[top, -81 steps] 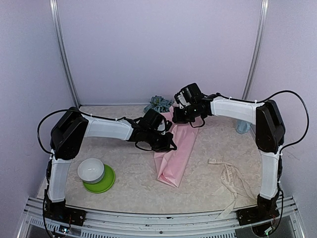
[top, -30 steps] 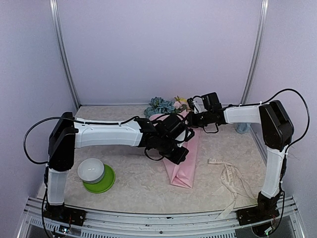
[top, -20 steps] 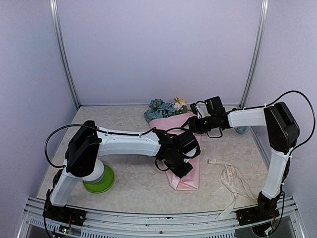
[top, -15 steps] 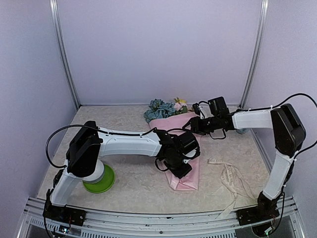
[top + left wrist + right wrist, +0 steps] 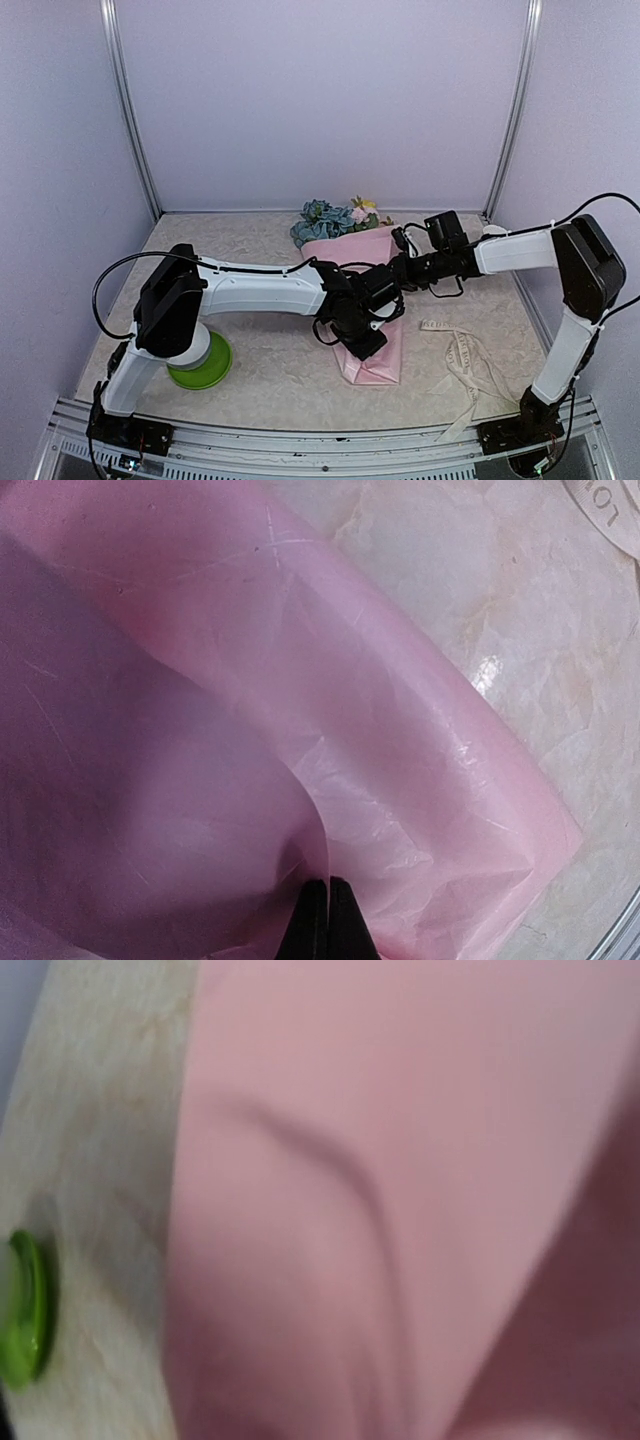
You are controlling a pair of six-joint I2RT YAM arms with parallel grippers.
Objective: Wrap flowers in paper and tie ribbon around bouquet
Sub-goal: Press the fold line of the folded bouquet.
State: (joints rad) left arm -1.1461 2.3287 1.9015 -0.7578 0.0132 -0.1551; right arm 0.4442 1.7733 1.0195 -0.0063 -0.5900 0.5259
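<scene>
One bouquet is lying in the middle of the table, its flowers pointing toward the far edge and its narrow end toward the near edge. The heads are showing blue, pink and yellow, too bunched together to count. One sheet of pink paper is wrapping them.

Two arms are reaching in over it. The left gripper is sitting low on the cone with its fingertips pressed together, pinching the edge of a curling paper flap. The right gripper is lying against the cone's right side farther up. Its wrist view is filling with blurred pink and showing no fingers, so I cannot tell how wide it is standing or whether it is holding anything.

One cream ribbon is lying loose toward the near right corner, apart from the cone. Its dark print is being cropped at the left wrist view's edge; only "LO" is reading.

One white bowl is sitting on one green plate near the near left corner.
</scene>
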